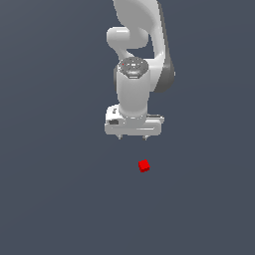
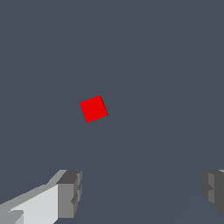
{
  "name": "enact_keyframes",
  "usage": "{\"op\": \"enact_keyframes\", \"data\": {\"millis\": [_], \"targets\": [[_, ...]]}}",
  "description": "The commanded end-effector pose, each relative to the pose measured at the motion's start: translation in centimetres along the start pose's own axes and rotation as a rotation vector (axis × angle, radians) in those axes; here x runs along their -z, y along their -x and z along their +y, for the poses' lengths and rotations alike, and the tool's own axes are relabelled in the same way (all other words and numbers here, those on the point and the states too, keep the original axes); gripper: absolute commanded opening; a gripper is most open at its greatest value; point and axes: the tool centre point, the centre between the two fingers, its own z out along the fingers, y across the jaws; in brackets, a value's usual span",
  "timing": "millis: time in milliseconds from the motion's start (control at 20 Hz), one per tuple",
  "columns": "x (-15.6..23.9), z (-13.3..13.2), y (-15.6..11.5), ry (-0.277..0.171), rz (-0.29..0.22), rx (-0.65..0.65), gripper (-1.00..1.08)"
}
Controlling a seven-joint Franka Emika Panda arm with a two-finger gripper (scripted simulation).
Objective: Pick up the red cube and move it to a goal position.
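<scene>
The red cube [image 1: 144, 166] is a tiny bright red block lying on the dark grey floor, turned slightly askew. My white gripper [image 1: 132, 137] hangs above it, pointing down, with the cube a little below it and toward the exterior view's right. In the wrist view the red cube [image 2: 93, 109] lies apart from the fingers [image 2: 70, 192], well outside the gap between them. The jaws stand wide apart with nothing between them. My gripper [image 2: 142, 192] is open.
The white arm [image 1: 142, 45] rises behind the gripper at the top of the exterior view. Around the cube there is only plain dark grey ground [image 1: 60, 199].
</scene>
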Motion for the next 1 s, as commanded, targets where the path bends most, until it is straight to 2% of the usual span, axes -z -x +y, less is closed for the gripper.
{"op": "enact_keyframes", "data": {"millis": [0,450,950], "targets": [[0.0,0.0,0.0,0.0,0.0,0.0,1.0],[-2.0,-0.6,-0.7,0.002,-0.002,0.045,1.0],[-8.7,-2.7,-2.9,0.011,-0.007,0.194,1.0]]}}
